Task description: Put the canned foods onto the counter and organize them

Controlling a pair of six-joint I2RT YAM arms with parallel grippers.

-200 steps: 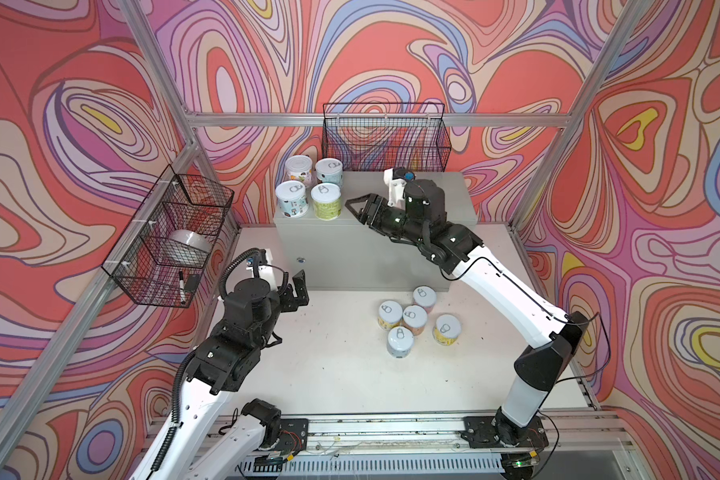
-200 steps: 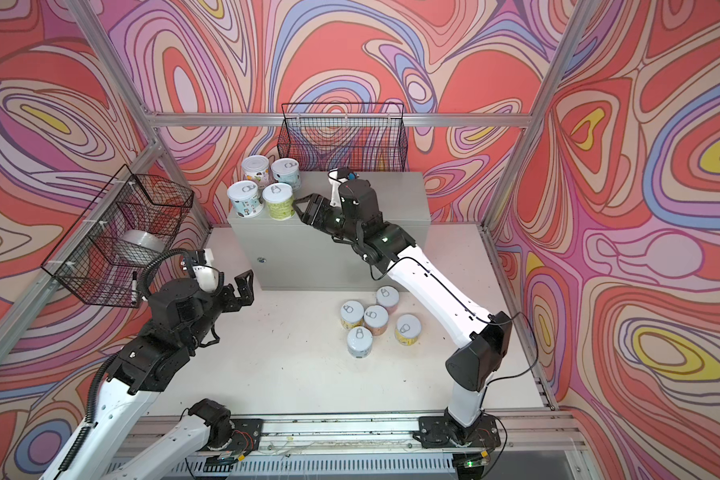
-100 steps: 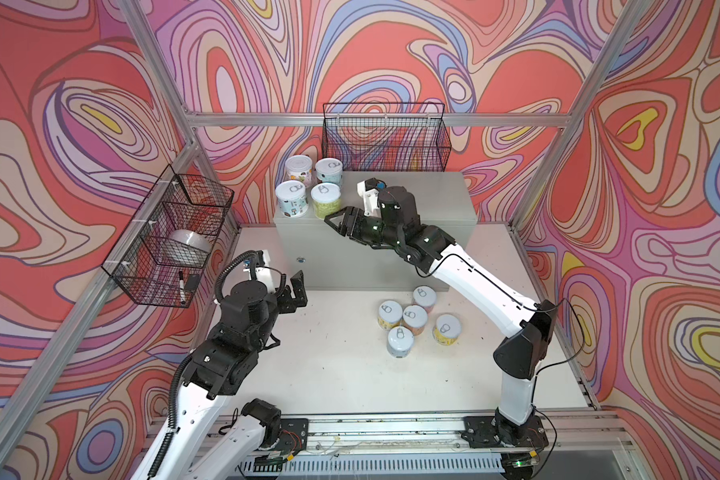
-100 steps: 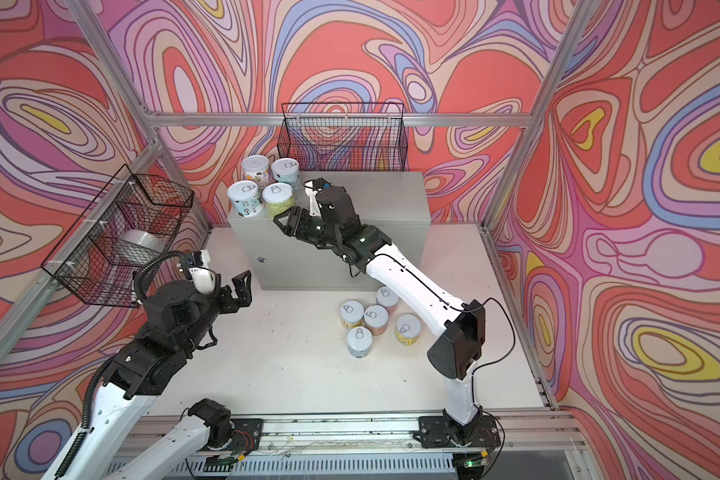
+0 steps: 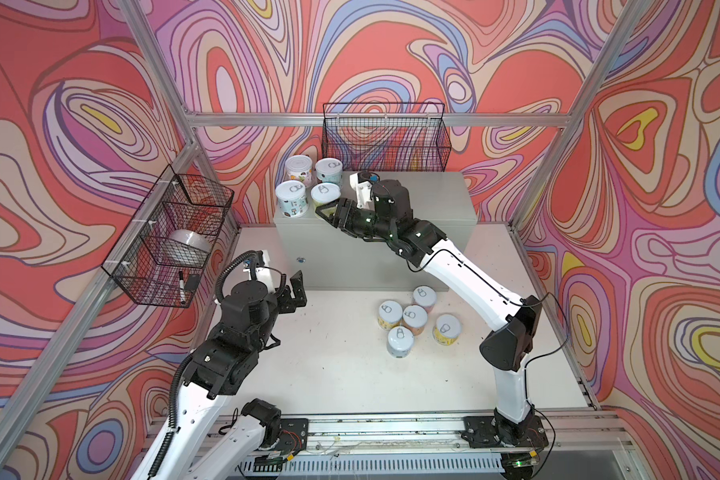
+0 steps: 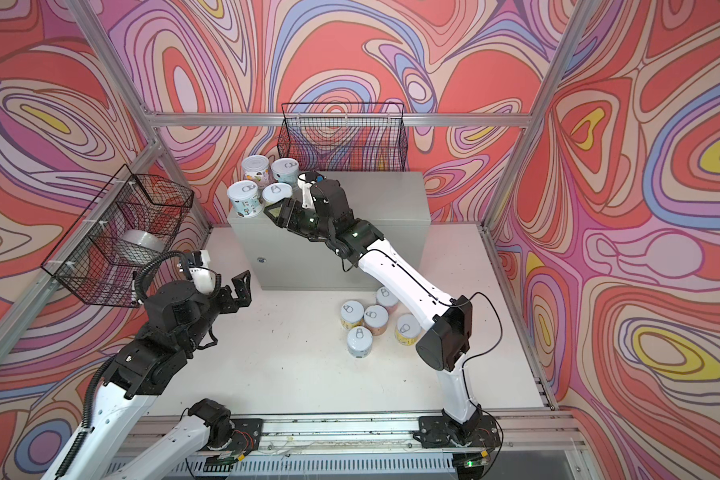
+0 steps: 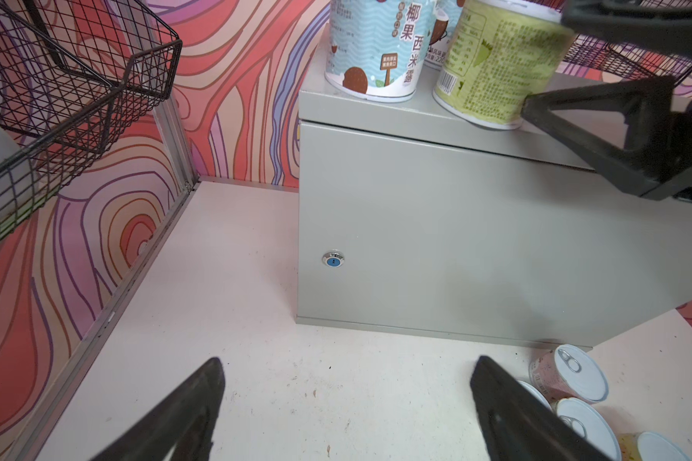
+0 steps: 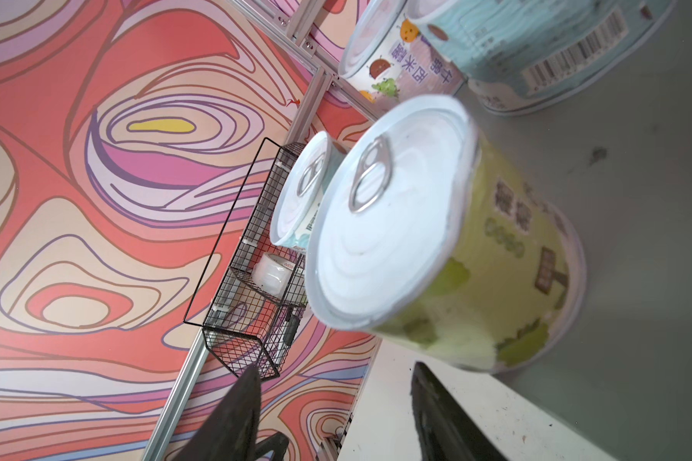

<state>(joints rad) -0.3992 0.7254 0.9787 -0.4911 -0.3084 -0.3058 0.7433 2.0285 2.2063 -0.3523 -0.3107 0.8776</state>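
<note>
Squaring up the group on top is the step we read here. Four of the canned foods stand at the left end of the counter (image 5: 433, 195), packed two by two: a lilac can (image 5: 299, 167), a teal can (image 5: 329, 169), a blue can (image 5: 292, 198) and a green can (image 5: 325, 193).

The right gripper (image 5: 327, 212) reaches across the counter top to the green can. Its jaws stand part-way apart with nothing between them. The right wrist view shows the can just past the fingertips, not inside the gap. In the left wrist view one finger seems to touch the can's side. We take this as a nudge, not a grasp.

The left gripper (image 7: 348, 365) hangs over the table (image 5: 341, 374) in front of the counter, near its lock (image 7: 332, 261), with its jaws spread wide and empty.

On the table, near the counter's front, five cans (image 5: 415, 318) stand upright in a tight cluster.

Next move, in our judgement: draw the right gripper back clear of the green can without dragging it, then drop to the cluster. Those cans touch one another, so an outer one looks the safer pick.
</note>
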